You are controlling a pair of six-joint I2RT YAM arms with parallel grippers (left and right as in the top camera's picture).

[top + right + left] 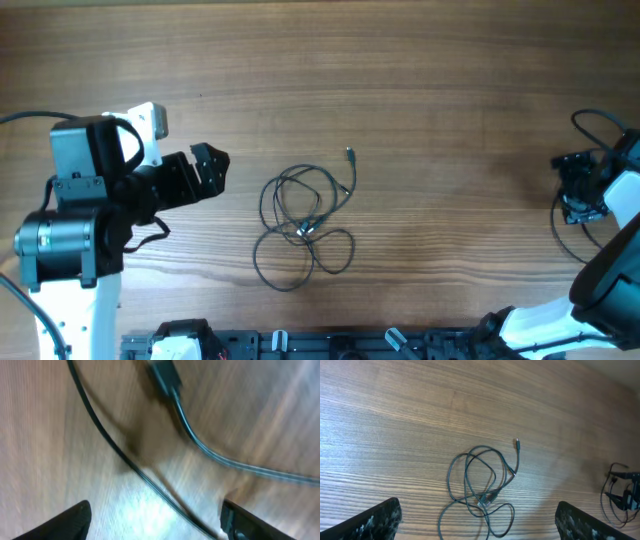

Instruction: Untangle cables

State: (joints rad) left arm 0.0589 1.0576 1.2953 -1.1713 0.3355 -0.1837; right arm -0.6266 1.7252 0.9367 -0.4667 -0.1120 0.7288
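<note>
Cable [225, 460] runs right under the right gripper [155, 512], jaws wide, nothing held. The left gripper [213, 168], also wide and empty, faces the tangle [305, 225] mid-table. The danger: pinching two crossed strands together would drag the knot and tighten it.

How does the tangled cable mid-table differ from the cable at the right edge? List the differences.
The mid-table cable lies apart from the left pincer and the right pincer. The right-edge cable lies just beneath the right pincer. The mid-table cable shows whole, in several overlapping loops, while the right-edge cable is partly hidden by the arm. Both are thin and dark and rest on the wooden table.
</note>
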